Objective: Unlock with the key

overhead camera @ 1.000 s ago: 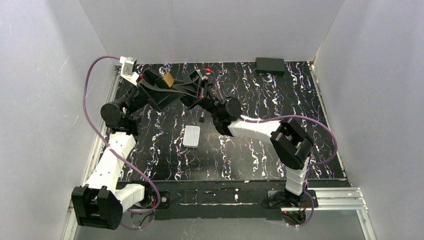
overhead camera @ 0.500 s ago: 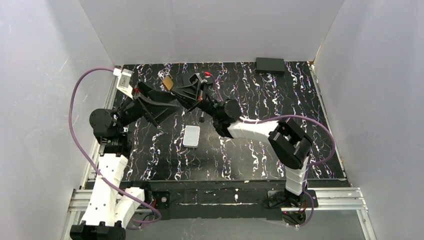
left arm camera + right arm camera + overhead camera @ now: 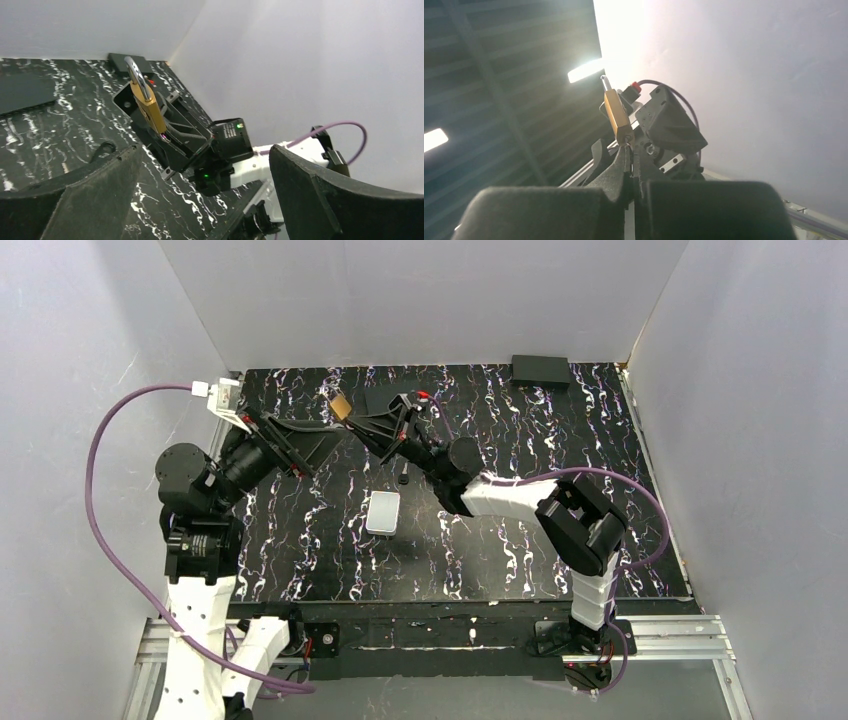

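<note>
The right gripper (image 3: 360,422) is clamped on the key in a brass padlock (image 3: 341,407), held aloft near the table's (image 3: 520,530) far edge. The left gripper (image 3: 312,448), jaws wide apart, hovers just left of it. The key (image 3: 402,480) sits in the padlock's keyhole. The right half is open up to a black box (image 3: 540,370).

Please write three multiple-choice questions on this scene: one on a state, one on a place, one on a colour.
1. The left pincer is: A open and empty; B shut on something; C out of view.
2. The padlock is held by: A the left pincer; B the right pincer; C nothing.
3. The padlock body is: A black; B brass-gold; C red.
Answers: 1 A, its fingers stand wide apart; 2 B, the padlock rises from its closed tips; 3 B, it shines gold in both wrist views.
</note>
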Robot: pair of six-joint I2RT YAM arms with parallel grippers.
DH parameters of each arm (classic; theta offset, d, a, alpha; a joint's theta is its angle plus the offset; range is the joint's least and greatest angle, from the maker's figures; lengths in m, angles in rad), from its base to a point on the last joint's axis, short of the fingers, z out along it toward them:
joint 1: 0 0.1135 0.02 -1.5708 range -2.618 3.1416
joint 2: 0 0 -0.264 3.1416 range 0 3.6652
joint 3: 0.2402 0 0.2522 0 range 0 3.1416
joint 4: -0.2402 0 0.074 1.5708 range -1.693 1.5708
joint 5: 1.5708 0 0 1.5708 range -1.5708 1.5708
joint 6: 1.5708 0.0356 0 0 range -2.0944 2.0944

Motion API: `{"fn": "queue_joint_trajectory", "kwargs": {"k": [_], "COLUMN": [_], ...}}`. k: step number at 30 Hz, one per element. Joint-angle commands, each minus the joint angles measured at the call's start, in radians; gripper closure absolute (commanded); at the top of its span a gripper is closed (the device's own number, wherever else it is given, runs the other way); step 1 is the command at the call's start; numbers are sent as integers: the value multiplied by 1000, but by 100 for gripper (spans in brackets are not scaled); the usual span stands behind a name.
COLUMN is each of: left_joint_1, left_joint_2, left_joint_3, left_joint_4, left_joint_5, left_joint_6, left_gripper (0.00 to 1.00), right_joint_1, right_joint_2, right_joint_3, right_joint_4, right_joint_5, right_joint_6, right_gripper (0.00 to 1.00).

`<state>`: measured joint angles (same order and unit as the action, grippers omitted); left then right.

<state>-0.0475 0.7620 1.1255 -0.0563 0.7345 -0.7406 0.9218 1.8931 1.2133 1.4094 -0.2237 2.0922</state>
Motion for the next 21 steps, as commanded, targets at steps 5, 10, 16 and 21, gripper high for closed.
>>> {"fn": "queue_joint_trajectory", "kwargs": {"k": [5,10,16,21], "left_joint_1": [4,4,4,5], "left_joint_2": [10,25,49,51], "left_joint_3": [2,-88,-119,-127], "left_joint_4": [-174,-94,-29,-13], "left_joint_5": [-189,-194,-200,-202], "left_joint_6": [48,6,-34,-50], "left_gripper": [16,37,51,53], "right_joint_1": [-17,-17,-17,-17], "right_joint_2": [-77,-83,-89,-101], "right_joint_3": [-80,-86,-99,-111], "right_joint_4": [10,-20,-38,-75], "right_joint_5": [-17,-63,-96,-109], "right_joint_6": [-90,-153,-187,-222], "right_gripper": [99,99,99,99]}}
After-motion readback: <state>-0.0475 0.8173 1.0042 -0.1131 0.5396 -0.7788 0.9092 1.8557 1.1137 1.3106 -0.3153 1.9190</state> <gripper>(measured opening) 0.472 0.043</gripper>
